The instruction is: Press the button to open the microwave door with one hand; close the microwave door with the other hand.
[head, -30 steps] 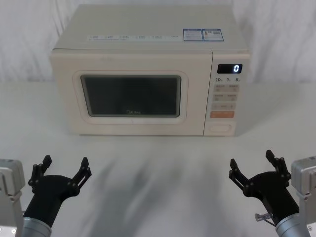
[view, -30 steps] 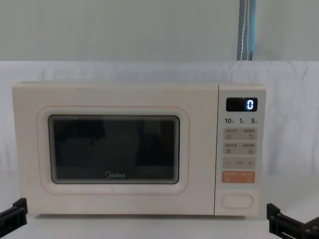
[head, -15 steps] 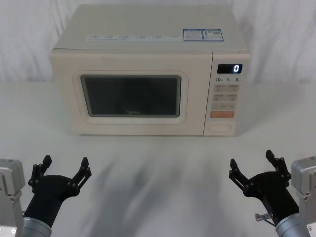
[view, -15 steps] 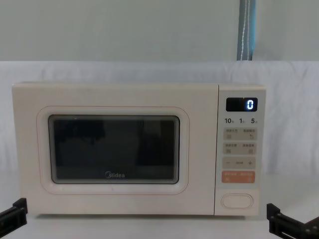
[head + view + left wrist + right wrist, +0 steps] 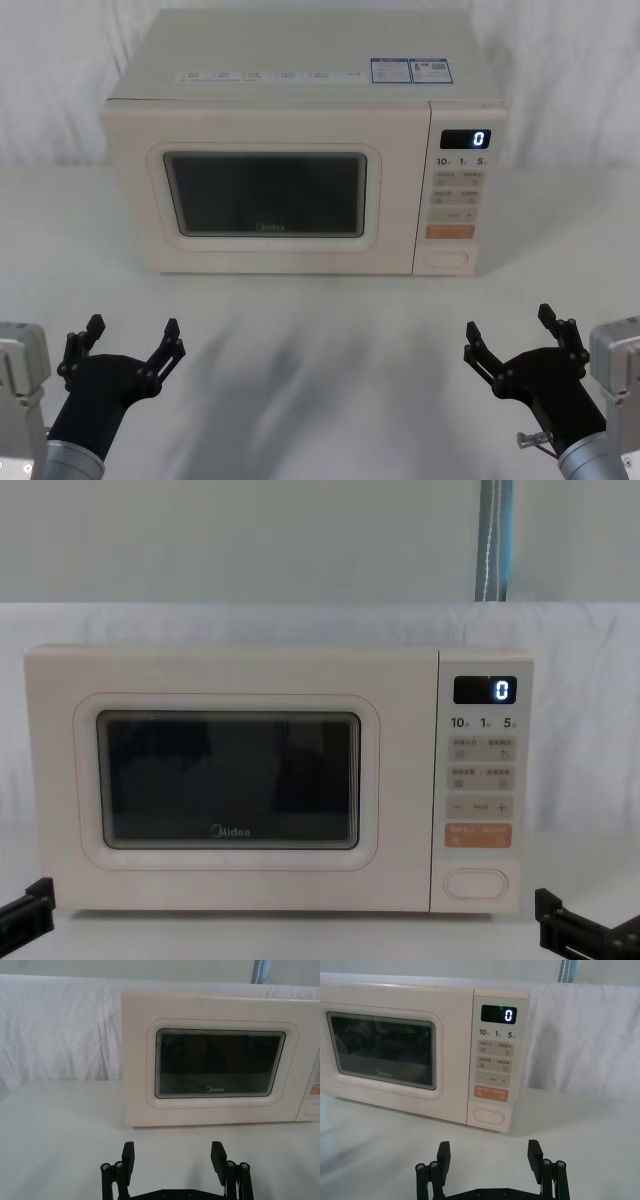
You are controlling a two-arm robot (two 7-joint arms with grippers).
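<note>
Right gripper (image 5: 520, 343): spread open, empty, near table's front right corner.
Left gripper (image 5: 128, 347): likewise open, front left.
Door (image 5: 265, 190): apparently shut.
Button (image 5: 445, 261): unpressed.
Progress: nothing begun.

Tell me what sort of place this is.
Probably a robot test bench, not a home kitchen: a lone cream microwave sits on a white-draped table against a white cloth backdrop, with the open left pincer and right pincer waiting in front.

The microwave door (image 5: 230, 780) bore "Midea" below its window; right of the door, the display (image 5: 485, 690) showed "0"; beneath stood "10", "1", "5".
</note>
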